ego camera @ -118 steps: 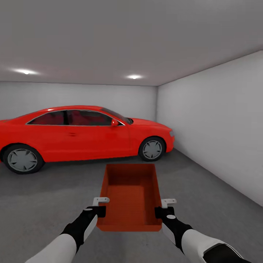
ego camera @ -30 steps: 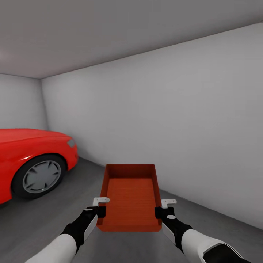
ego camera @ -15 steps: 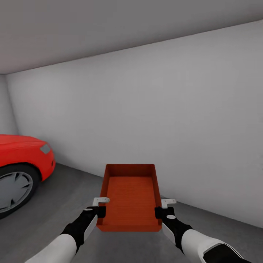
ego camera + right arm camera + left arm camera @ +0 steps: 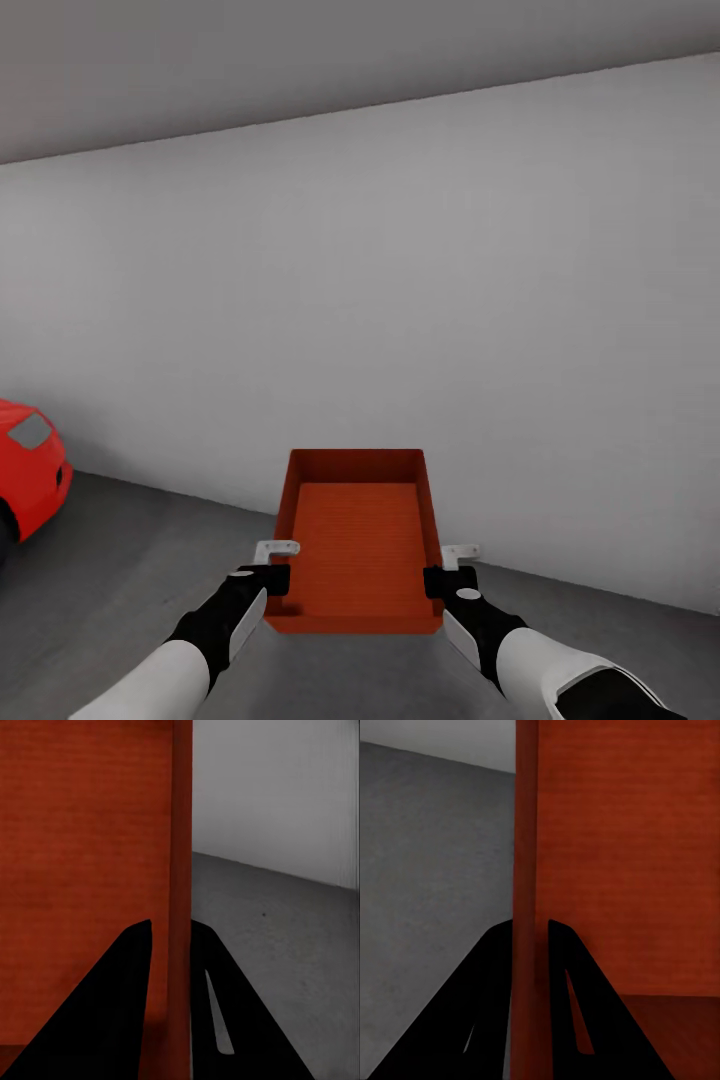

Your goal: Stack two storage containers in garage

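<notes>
I hold one orange-red storage container (image 4: pixel 357 545) level in front of me, above the dark grey garage floor (image 4: pixel 120 560). It is open-topped and nothing lies inside it. My left gripper (image 4: pixel 272 575) is shut on its left wall near the front corner. My right gripper (image 4: pixel 438 578) is shut on its right wall at the matching spot. In the left wrist view the black fingers (image 4: pixel 495 975) straddle the container's wall (image 4: pixel 526 870), one on each side. The right wrist view shows the same pinch: fingers (image 4: pixel 135 975) on the wall (image 4: pixel 180 855).
A plain white-grey garage wall (image 4: pixel 400 300) spans the view straight ahead, meeting the concrete floor just beyond the container. The nose of a red car (image 4: pixel 30 465) pokes in at the left edge. Open floor lies to the left and right of the container.
The whole view has swung to the right: the red car has slid off toward the left edge and the wall now faces me. Both grippers keep their hold on the container unchanged.
</notes>
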Controlling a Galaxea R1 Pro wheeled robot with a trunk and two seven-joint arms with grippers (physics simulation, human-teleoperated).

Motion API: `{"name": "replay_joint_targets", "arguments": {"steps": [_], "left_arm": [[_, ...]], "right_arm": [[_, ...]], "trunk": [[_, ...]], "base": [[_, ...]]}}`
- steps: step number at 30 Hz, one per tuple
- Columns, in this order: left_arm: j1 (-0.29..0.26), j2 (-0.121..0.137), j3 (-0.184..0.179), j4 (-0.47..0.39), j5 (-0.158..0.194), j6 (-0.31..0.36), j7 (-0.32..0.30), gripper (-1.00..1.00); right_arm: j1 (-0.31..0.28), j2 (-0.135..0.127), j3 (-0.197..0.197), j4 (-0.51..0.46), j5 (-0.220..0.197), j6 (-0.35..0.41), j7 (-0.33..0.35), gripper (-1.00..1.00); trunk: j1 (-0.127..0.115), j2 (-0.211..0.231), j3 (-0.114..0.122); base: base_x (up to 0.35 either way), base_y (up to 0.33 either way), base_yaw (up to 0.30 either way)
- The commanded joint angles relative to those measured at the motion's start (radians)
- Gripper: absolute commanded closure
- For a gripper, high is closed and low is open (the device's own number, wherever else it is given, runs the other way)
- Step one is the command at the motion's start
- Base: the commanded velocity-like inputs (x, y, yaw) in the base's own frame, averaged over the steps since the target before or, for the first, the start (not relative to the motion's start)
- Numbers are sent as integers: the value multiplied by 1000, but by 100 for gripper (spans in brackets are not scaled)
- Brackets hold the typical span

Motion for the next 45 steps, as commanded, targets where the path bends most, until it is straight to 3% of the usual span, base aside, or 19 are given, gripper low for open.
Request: {"name": "replay_joint_targets", "arguments": {"steps": [1, 25, 32, 45], "left_arm": [[0, 38, 61, -4, 6, 6, 13, 100], [0, 38, 61, -4, 6, 6, 13, 100], [0, 38, 61, -5, 6, 6, 13, 100], [0, 38, 61, -5, 6, 6, 13, 100]], "right_arm": [[0, 0, -10, -1, -7, -2, 2, 100], [0, 0, -10, -1, -7, -2, 2, 100], [0, 0, -10, -1, -7, -2, 2, 100], [0, 0, -10, -1, -7, -2, 4, 100]], "trunk": [[1, 0, 0], [1, 0, 0], [1, 0, 0], [1, 0, 0]], "base": [[322, 0, -286], [316, 0, -286], [66, 0, -195], [2, 0, -8]]}}
